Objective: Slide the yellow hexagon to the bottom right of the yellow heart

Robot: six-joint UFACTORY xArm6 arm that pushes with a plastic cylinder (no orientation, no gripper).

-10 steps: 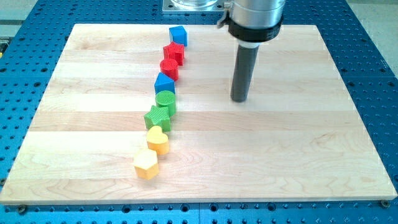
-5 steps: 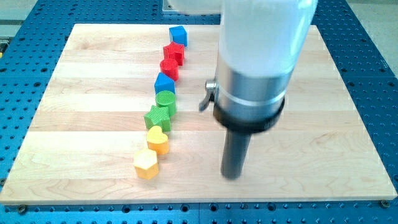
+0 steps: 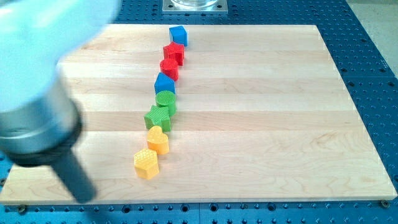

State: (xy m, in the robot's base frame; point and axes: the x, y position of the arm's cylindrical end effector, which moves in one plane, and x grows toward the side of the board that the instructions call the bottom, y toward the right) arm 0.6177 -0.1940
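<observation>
Pincer status: none is fitted, so nothing is opening, closing or gripping; the arm is ending in a dark rod, and my tip is showing heavily blurred near the bottom-left corner of the wooden board. The tip is sitting well apart from every block, to the view's left of the yellow hexagon and somewhat lower.

The yellow hexagon is lying at the lower end of a line of blocks, just below and to the view's left of the yellow heart; whether the two are touching cannot be told. Above the heart, the line is running upward through a green star, a green cylinder, a blue block, two red blocks and a blue cube.

Step in hand, as judged: the approach. The hexagon is not yet sitting at the heart's bottom right, and no push is under way.

Next move, as judged: the tip is needing to line up against the hexagon's left face, then push toward the view's right, passing beneath the heart. Pushing too high is risking a nudge to the heart.
</observation>
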